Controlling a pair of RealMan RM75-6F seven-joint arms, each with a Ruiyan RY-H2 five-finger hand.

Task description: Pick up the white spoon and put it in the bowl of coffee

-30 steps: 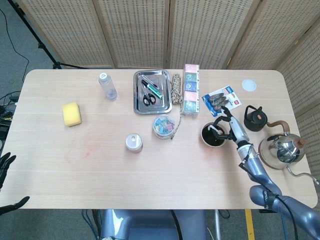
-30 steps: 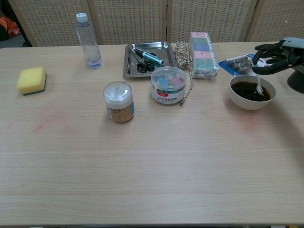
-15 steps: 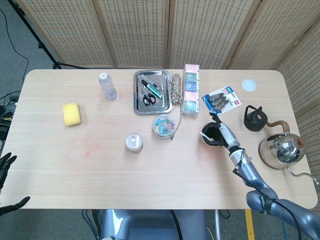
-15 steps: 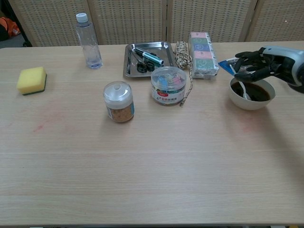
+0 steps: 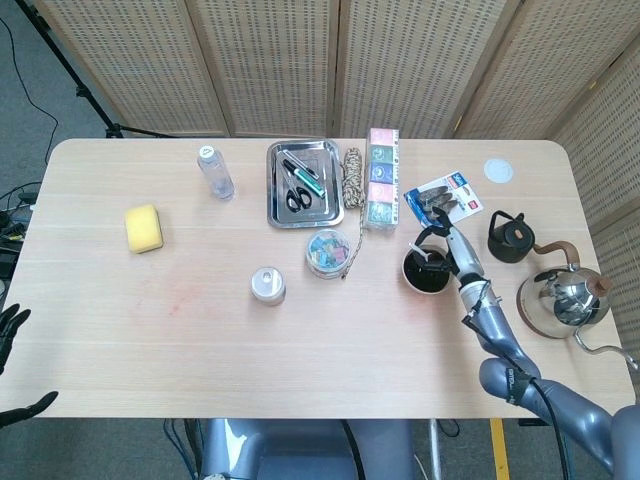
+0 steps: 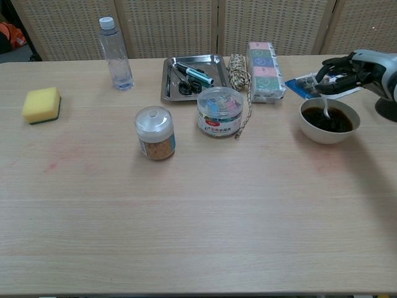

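The white bowl of coffee (image 5: pixel 428 272) (image 6: pixel 329 120) stands right of the table's middle. The white spoon (image 5: pixel 431 257) (image 6: pixel 325 109) stands tilted, its lower end in the coffee and its handle rising toward the bowl's far rim. My right hand (image 5: pixel 446 241) (image 6: pixel 348 69) hovers over that far rim and pinches the top of the handle between fingertips. My left hand (image 5: pixel 12 366) shows only at the lower left edge of the head view, off the table, fingers apart and holding nothing.
A small black kettle (image 5: pixel 512 238) and a steel kettle (image 5: pixel 565 300) stand right of the bowl. A blue packet (image 5: pixel 443 200) (image 6: pixel 308 84) lies just behind it. A clip tub (image 6: pixel 219 112), rope (image 6: pixel 238 69), tray (image 6: pixel 169 81), jar (image 6: pixel 155 133), bottle (image 6: pixel 115 53) and sponge (image 6: pixel 41 104) lie to the left.
The right hand swung left over the bowl, then back toward its far rim. The spoon moved with it, from the bowl's right side to the left, then to the middle.
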